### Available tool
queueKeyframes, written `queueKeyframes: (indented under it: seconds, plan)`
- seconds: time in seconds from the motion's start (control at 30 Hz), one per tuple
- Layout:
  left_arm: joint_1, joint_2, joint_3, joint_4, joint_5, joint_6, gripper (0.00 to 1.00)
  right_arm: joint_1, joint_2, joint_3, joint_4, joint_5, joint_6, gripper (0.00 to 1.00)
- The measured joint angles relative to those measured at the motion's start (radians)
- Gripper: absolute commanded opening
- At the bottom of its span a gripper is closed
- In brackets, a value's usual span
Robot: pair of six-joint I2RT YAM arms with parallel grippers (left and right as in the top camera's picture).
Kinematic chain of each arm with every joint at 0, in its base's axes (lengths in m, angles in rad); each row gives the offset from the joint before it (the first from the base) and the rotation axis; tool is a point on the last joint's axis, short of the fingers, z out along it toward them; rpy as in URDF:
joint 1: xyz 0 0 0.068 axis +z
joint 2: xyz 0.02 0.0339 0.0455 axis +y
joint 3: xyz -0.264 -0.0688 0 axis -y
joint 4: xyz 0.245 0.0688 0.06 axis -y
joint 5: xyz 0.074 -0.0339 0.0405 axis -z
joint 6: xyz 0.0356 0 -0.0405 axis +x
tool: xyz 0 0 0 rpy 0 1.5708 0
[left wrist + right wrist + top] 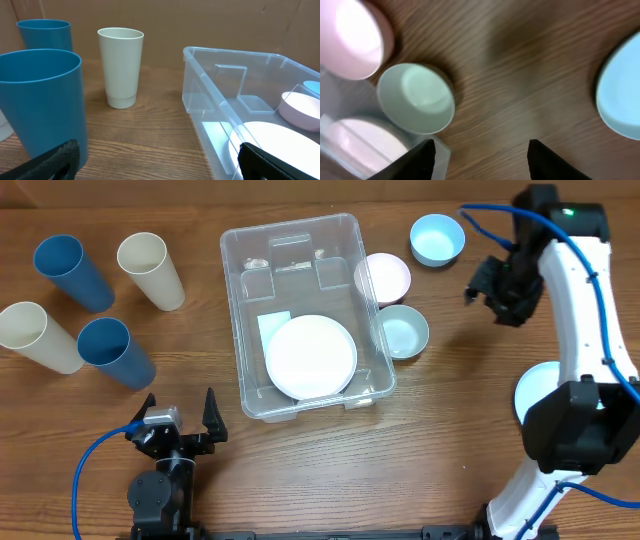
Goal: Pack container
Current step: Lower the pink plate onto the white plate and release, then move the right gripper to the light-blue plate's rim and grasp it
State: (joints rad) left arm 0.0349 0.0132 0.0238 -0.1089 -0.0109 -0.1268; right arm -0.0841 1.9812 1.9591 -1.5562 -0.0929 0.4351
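My left hand [181,418] is spread wide and empty at the counter's [450,430] front edge. Its wrist view shows a cream cup [120,67] standing upright. The container [232,310] sits mid-counter and holds a white plate [310,357]. The right wrist view shows that my right hand [479,162] is parted, gripping nothing, near the green bowl [416,97].
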Motion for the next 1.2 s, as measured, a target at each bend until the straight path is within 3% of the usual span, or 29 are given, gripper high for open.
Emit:
queueKeyframes:
  seconds: [0.3,0.53,0.97,1.2]
  plan:
    - [0.000,0.000,0.000,0.000,0.000,0.000,1.00,-0.172,-0.002,-0.283,0.144,-0.007,0.084,0.61]
    - [0.000,0.000,0.000,0.000,0.000,0.000,1.00,-0.263,-0.002,-0.312,0.178,-0.007,0.121,0.61]
    - [0.000,0.000,0.000,0.000,0.000,0.000,1.00,-0.608,-0.002,-0.318,0.124,0.116,0.183,0.60]
    - [0.000,0.000,0.000,0.000,0.000,0.000,1.00,-0.739,-0.004,-0.506,0.205,0.178,0.181,0.60]
